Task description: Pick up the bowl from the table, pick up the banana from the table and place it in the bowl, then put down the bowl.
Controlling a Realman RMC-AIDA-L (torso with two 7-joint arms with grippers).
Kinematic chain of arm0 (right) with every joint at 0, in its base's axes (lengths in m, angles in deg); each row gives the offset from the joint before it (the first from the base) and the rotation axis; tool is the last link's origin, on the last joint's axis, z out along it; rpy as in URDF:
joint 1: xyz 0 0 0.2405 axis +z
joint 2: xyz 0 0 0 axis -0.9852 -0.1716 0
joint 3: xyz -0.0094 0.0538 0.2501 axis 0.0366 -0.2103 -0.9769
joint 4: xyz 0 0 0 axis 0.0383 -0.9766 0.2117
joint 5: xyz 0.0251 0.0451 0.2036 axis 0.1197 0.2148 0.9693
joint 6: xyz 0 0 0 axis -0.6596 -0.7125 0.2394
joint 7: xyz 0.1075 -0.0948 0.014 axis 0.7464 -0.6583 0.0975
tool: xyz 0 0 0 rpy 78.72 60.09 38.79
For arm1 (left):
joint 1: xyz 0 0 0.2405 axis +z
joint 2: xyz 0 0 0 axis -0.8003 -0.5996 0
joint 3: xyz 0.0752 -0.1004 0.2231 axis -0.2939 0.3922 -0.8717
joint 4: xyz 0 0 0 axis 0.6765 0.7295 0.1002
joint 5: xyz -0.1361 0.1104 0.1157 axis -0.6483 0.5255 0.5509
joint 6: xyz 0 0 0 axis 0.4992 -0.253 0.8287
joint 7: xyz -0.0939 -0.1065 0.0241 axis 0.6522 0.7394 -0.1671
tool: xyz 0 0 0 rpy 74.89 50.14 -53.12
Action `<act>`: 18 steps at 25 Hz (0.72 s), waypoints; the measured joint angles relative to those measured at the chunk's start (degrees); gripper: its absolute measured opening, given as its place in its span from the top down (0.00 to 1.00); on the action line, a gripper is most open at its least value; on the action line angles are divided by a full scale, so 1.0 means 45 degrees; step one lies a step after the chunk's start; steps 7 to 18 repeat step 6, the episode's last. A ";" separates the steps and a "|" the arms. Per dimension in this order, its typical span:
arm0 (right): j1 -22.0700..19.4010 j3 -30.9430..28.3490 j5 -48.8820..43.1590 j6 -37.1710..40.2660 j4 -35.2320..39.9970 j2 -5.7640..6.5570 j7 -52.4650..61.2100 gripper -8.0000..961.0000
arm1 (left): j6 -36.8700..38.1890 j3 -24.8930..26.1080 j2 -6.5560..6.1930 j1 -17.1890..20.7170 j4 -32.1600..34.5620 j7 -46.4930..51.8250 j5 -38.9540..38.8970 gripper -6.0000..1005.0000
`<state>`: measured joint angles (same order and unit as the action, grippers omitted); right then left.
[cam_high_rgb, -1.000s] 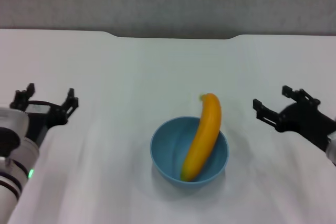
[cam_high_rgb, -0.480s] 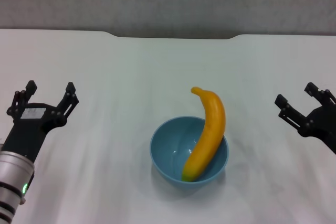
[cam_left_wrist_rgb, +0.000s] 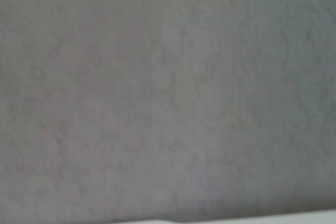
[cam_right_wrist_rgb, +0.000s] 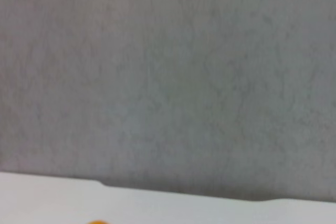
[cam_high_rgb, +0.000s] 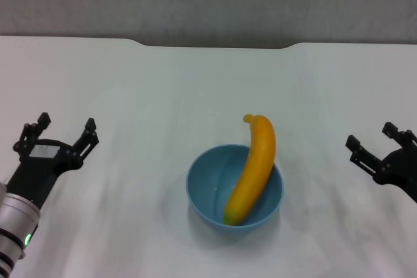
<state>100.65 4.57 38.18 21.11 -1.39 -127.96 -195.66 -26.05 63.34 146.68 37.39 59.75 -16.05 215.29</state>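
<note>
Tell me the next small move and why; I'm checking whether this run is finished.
Probably none beyond keeping both arms parked. The banana lies in the bowl, stem end leaning over the far rim, and the bowl sits on the table. The left gripper and right gripper are both open and well apart from it, so the task looks done.

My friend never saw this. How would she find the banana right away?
Look at the big white table, then at the round light-blue bowl near the front middle, between the two open black claws. The banana leans inside it, its stem poking over the far rim. It is the only long, curved, yellow-orange thing there.
</note>
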 joint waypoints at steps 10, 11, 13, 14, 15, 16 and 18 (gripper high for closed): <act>0.0066 0.0322 0.0075 0.0479 -0.0090 -0.0005 -0.0399 0.07 | -0.0476 -0.0041 0.0001 -0.0156 0.0028 -0.0035 -0.0046 0.10; 0.0066 0.0322 0.0075 0.0479 -0.0090 -0.0005 -0.0399 0.07 | -0.0476 -0.0041 0.0001 -0.0156 0.0028 -0.0035 -0.0046 0.10; 0.0066 0.0322 0.0075 0.0479 -0.0090 -0.0005 -0.0399 0.07 | -0.0476 -0.0041 0.0001 -0.0156 0.0028 -0.0035 -0.0046 0.10; 0.0066 0.0322 0.0075 0.0479 -0.0090 -0.0005 -0.0399 0.07 | -0.0476 -0.0041 0.0001 -0.0156 0.0028 -0.0035 -0.0046 0.10; 0.0066 0.0322 0.0075 0.0479 -0.0090 -0.0005 -0.0399 0.07 | -0.0476 -0.0041 0.0001 -0.0156 0.0028 -0.0035 -0.0046 0.10; 0.0066 0.0322 0.0075 0.0479 -0.0090 -0.0005 -0.0399 0.07 | -0.0476 -0.0041 0.0001 -0.0156 0.0028 -0.0035 -0.0046 0.10; 0.0066 0.0322 0.0075 0.0479 -0.0090 -0.0005 -0.0399 0.07 | -0.0476 -0.0041 0.0001 -0.0156 0.0028 -0.0035 -0.0046 0.10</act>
